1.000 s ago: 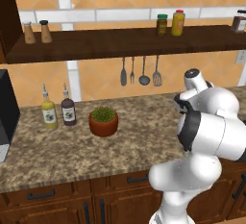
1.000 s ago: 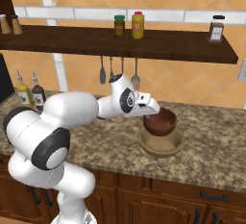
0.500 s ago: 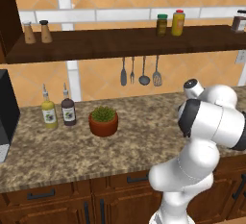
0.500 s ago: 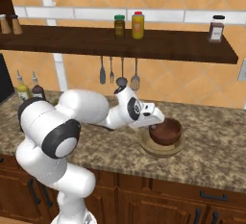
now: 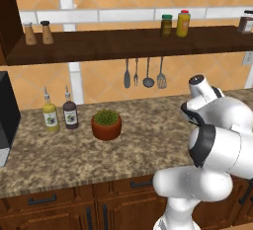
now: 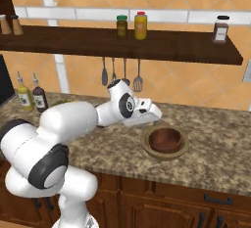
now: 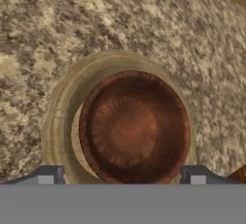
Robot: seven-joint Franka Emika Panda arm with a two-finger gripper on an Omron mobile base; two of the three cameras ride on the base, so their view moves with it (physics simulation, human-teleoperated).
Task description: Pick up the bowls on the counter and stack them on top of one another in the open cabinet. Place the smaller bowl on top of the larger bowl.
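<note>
Smaller bowl (image 6: 165,140) sits nested inside larger bowl (image 6: 164,143) on the granite tabletop (image 6: 215,144), toward its front half, not in the open cabinet (image 6: 147,43). Gripper (image 7: 123,179) hangs right over the stack; fingers (image 7: 48,175) spread wide, one tip each side of the small bowl's rim, gripping nothing. Bare stone all round the bowls: wide free strip to the front edge, more open tabletop to the right and back toward the tiled wall. Plant pot (image 5: 106,124) and two sauce bottles (image 5: 60,115) stand well apart to the left. Shelf has long free stretches between the shakers (image 5: 38,32), the two jars (image 6: 132,26) and a dark jar (image 6: 221,29). Utensils (image 6: 121,73) hang under it behind the arm. Orange tile wall, wood drawers below.
</note>
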